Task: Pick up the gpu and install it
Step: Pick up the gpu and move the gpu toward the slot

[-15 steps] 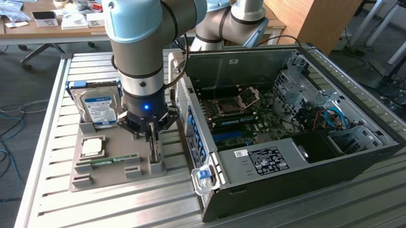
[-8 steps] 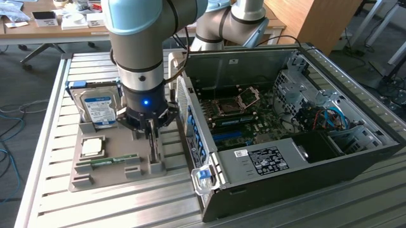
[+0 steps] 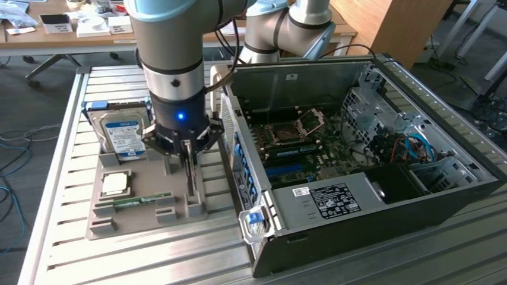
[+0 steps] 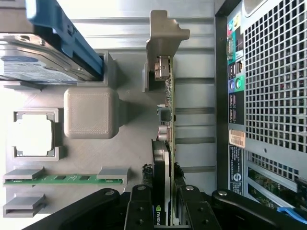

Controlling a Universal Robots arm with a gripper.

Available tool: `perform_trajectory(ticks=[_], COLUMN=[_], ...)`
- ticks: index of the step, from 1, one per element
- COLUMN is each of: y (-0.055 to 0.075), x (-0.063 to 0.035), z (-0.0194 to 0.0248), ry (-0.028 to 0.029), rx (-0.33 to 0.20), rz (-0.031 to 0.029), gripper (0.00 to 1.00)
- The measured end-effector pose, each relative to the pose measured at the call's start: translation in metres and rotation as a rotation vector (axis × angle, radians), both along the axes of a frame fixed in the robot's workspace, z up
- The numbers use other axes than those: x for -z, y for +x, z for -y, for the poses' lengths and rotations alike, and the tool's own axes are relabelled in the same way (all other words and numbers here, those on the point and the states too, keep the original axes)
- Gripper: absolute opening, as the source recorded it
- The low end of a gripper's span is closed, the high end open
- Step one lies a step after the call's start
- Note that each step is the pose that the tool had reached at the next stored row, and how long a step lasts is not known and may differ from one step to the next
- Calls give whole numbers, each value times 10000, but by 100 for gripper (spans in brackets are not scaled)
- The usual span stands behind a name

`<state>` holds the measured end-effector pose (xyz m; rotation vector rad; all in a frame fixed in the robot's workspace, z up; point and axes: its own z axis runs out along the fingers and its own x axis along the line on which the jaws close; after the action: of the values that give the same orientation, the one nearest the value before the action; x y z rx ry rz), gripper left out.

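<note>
Black pincer (image 4: 163, 196) clamped on upright gpu (image 4: 161, 158), one end of card hidden (behind pincer), grey tray (image 4: 129, 143) beneath.

Arm (image 3: 170, 53) vertical, end effector (image 4: 164, 201) seemingly clamped

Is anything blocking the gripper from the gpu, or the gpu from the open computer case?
Nothing between gripper and the thin black expansion card: it straddles the card, upright in the grey plastic tray. Toward the motherboard, the black metal case's perforated rear wall stands beside the tray; the case's upward side is open.
</note>
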<state>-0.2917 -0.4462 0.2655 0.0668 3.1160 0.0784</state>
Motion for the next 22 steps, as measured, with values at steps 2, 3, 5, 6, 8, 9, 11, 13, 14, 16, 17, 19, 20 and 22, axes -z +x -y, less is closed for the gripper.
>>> perform_trajectory(ticks=[2, 3, 5, 6, 8, 9, 11, 13, 14, 16, 17, 19, 20, 22], y=[0, 0, 0, 0, 0, 0, 0, 0, 0, 0, 0, 0, 0, 0], x=[-82, -127, -217, -261, -352, -401, -489, -580, -623, -703, -739, -816, -855, -926], z=[0, 0, 0, 0, 0, 0, 0, 0, 0, 0, 0, 0, 0, 0], ry=[-1, -1, -1, 0, -1, 0, -1, 0, -1, -1, 0, -1, -1, 0], rx=[0, 0, 0, 0, 0, 0, 0, 0, 0, 0, 0, 0, 0, 0], rz=[0, 0, 0, 0, 0, 0, 0, 0, 0, 0, 1, 2, 2, 2], gripper=[27, 27, 27, 27, 27, 27, 27, 27, 27, 27, 27, 27, 27, 27])
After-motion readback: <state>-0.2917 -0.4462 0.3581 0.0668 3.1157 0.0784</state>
